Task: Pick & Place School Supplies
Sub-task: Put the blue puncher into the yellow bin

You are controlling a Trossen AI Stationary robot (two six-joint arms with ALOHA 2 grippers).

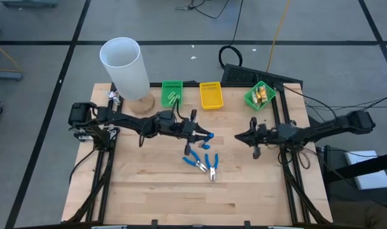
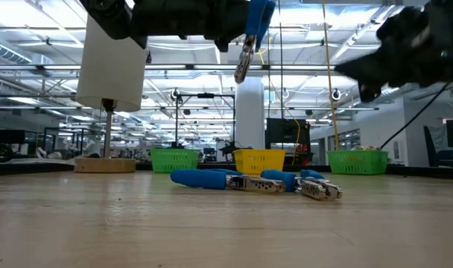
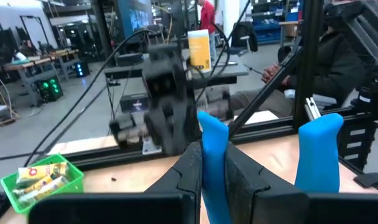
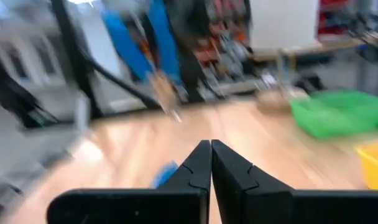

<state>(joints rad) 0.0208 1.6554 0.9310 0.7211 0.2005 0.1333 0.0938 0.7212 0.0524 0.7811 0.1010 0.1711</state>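
Observation:
My left gripper point(image 1: 201, 134) reaches from the table's left to its middle and is shut on blue-handled pliers point(image 1: 209, 136), held above the table. Two more blue-handled pliers point(image 1: 198, 161) point(image 1: 212, 166) lie flat on the wood just nearer than it; the low view shows them side by side point(image 2: 211, 179) point(image 2: 312, 184). My right gripper point(image 1: 240, 137) is shut on nothing, level, to the right of the held pliers. Yellow-orange sticks point(image 1: 264, 95) lie in the right green bin. My left gripper pinches one blue handle point(image 3: 212, 140) of the pliers between its two fingers point(image 3: 188, 171), coming level from the table's left. The other handle point(image 3: 319, 155) stands free beside it. The pliers are lifted clear, their metal nose point(image 2: 242, 68) hanging down below the gripper.
At the far edge stand a tall white cylinder point(image 1: 125, 67) on a wooden disc, a green slotted bin point(image 1: 172, 93), a yellow bin point(image 1: 211, 95) and a second green bin point(image 1: 254, 100). Bare wood lies toward the near edge. A person sits beyond the table point(image 3: 338, 56).

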